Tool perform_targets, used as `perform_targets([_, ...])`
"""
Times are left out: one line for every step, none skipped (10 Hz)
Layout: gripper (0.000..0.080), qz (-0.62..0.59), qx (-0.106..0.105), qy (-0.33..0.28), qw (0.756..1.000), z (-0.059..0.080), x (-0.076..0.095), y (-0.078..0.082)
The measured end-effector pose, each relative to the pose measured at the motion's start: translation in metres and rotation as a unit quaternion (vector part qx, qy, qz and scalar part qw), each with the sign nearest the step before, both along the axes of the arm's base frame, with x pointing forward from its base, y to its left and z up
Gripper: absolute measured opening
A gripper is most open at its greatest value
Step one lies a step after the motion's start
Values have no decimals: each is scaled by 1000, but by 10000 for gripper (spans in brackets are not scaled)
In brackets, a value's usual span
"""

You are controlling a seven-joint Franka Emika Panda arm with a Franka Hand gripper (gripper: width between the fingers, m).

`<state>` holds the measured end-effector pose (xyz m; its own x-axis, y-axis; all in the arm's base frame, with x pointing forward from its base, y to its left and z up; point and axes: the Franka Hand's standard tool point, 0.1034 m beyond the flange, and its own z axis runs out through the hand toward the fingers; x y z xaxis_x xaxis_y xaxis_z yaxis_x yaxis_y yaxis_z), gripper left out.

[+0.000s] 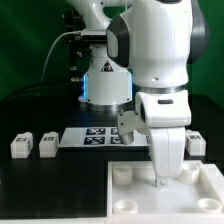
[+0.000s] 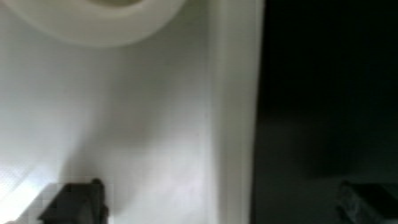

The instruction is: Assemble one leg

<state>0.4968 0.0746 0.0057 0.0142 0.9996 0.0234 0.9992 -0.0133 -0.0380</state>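
Observation:
Two legs [image 1: 20,146] [image 1: 47,144], small white blocks with tags, lie on the black table at the exterior view's left. Another leg [image 1: 197,143] lies at the right, behind the arm. My gripper [image 1: 162,181] points straight down, just above the large white tray [image 1: 128,198]. In the wrist view my gripper [image 2: 219,205] is open and empty. Its dark fingertips [image 2: 75,203] stand wide apart over the tray's surface [image 2: 143,120] and edge. A round socket [image 2: 116,15] shows in the wrist view.
The marker board [image 1: 95,137] lies flat between the left legs and the robot base [image 1: 105,85]. The tray has raised round corner sockets [image 1: 122,176]. Black table [image 2: 338,100] lies beside the tray's edge.

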Motion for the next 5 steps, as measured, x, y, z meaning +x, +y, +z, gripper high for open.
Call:
perform_targets([649, 0, 0, 0, 1000, 0, 0, 0])
perform_targets([649, 0, 0, 0, 1000, 0, 0, 0])
perform_targets([649, 0, 0, 0, 1000, 0, 0, 0])
perform_targets([649, -2, 0, 0, 1000, 0, 0, 0])
perform_targets([649, -35, -2, -5, 999, 7, 3, 0])
